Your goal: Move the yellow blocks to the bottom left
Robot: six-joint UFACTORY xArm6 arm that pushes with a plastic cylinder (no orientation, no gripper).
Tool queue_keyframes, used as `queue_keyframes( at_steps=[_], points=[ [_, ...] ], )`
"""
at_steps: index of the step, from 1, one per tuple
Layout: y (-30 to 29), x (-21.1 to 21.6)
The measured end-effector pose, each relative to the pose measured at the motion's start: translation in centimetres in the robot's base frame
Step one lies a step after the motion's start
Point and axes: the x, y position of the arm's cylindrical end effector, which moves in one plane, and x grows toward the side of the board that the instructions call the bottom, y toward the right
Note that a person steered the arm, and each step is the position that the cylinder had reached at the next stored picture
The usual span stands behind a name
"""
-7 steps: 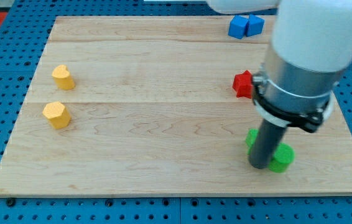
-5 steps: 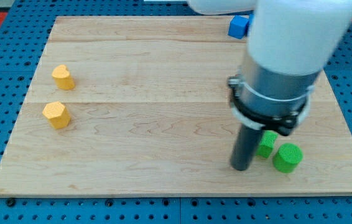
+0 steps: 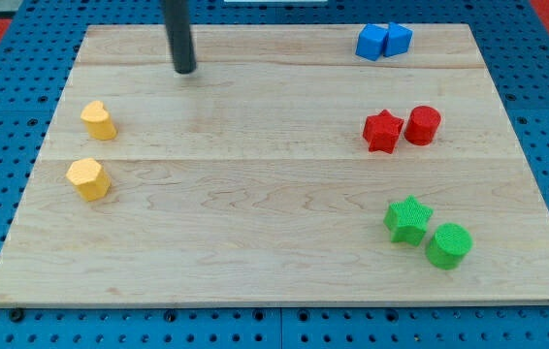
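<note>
My tip (image 3: 186,70) rests on the far left of the board (image 3: 255,233), touching no block; the rod carries no pincer. Two yellow blocks (image 3: 99,120) (image 3: 88,178) sit near the left edge, nearer than the tip and apart from it.

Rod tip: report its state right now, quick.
My tip: no gripper, holding nothing, touching no block; it is above and right of the upper yellow block and the yellow hexagonal block.

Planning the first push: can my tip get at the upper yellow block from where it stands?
Probably yes. My tip stands above and right of the upper yellow block, with only bare board between them. The lower yellow block lies beyond it, out of the way.
</note>
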Motion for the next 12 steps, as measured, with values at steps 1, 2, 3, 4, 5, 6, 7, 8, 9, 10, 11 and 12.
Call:
queue_keyframes(
  at_steps=[1, 2, 3, 4, 5, 6, 7, 8, 9, 10, 11, 12],
  points=[
    [-2.4, 0.1],
    [-2.4, 0.1],
    [-2.7, 1.1],
    [-4.8, 7.2],
    [-6.0, 10.0],
    [-6.4, 14.9],
    [-4.1, 15.2],
    [0.5, 13.5],
    [0.8, 12.1],
    [0.8, 12.1],
    [0.6, 12.1],
    [-2.4, 11.8]
  ],
)
